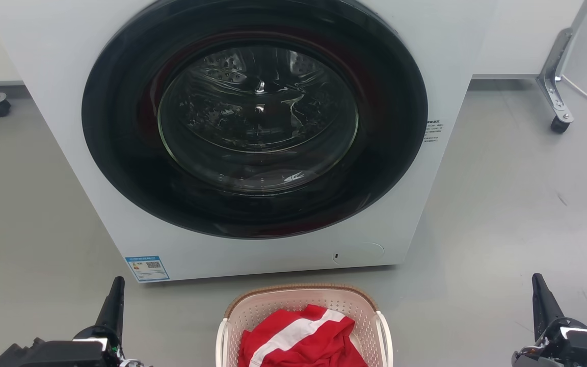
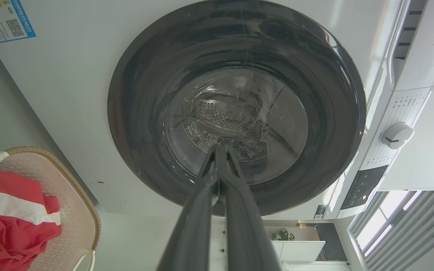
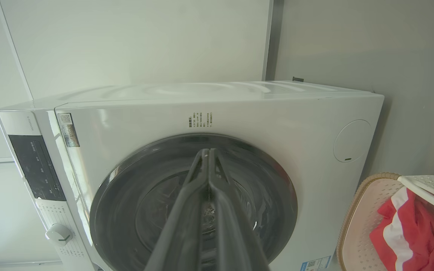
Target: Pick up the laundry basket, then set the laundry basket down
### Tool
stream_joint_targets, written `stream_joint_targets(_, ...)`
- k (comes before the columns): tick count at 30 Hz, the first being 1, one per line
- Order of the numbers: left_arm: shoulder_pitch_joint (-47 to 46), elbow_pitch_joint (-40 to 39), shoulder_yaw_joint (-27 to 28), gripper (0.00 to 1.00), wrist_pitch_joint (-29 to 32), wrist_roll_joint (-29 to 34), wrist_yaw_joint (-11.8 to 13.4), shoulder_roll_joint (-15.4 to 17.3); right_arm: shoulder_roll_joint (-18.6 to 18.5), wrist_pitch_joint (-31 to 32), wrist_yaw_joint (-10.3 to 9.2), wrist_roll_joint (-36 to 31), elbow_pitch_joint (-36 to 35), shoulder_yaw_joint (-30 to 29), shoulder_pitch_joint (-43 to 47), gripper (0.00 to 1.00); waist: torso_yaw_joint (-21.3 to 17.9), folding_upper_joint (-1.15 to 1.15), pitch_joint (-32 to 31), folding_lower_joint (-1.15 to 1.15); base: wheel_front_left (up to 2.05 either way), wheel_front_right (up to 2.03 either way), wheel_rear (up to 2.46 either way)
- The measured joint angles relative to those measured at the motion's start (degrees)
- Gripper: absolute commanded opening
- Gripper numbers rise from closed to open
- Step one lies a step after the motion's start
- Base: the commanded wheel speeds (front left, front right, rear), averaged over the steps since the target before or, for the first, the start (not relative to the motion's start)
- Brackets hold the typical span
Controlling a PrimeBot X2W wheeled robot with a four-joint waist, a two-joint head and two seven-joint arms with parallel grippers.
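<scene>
Laundry basket point(image 1: 268, 312): small, cream-white perforated plastic, with a brown woven-look rim and white side handles; it sits on the grey floor point(image 1: 487, 244) just before the white front-loading washing machine point(image 1: 95, 204) and holds a red-and-white cloth garment point(image 1: 298, 336).
Left gripper point(image 1: 112, 303): clenched on nothing, well apart from the basket's left side.
Right gripper point(image 1: 543, 300): clenched, empty, well apart to its right.
Risk: closed fingers would likely shove the laundry basket rather than catch a handle; a one-sided lift could tip it and spill the garment.

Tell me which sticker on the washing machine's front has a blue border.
The QR-code label at the lower left corner of the washing machine; the sticker right of the door is white with dark text.
</scene>
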Motion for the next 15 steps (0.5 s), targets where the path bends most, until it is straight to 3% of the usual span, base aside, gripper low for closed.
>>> stream_joint_targets(15,0.0,0.0,0.0,0.0,0.0,0.0,0.0,0.0,0.0,0.0,0.0,0.0,0.0,0.0,0.0,0.0,0.0,0.0,0.0,0.0,0.0,0.0,0.0)
